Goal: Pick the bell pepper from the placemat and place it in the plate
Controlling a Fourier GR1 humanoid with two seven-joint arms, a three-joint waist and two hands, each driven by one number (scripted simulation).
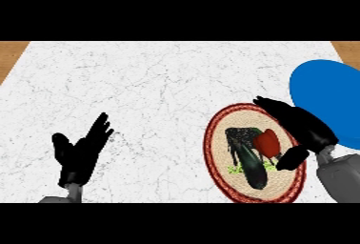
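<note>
The right robot hand (301, 127) spreads released around the red bell pepper (267, 142) on the round woven placemat (219, 157); the left robot hand (81, 152) rests released.

Red bell pepper (267, 143) on round woven red-rimmed placemat (219, 143), beside dark eggplant (249, 164); right hand (299, 125) open around pepper; blue plate (330, 97) right; left hand (81, 151) resting open.

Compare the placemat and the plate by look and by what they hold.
The placemat is woven tan with a red rim; the plate is plain blue. The placemat carries a red bell pepper and a dark vegetable; the plate shows nothing on it. The placemat runs past the bottom edge; the plate runs past the right edge. Both are round and lie flat on the counter.
</note>
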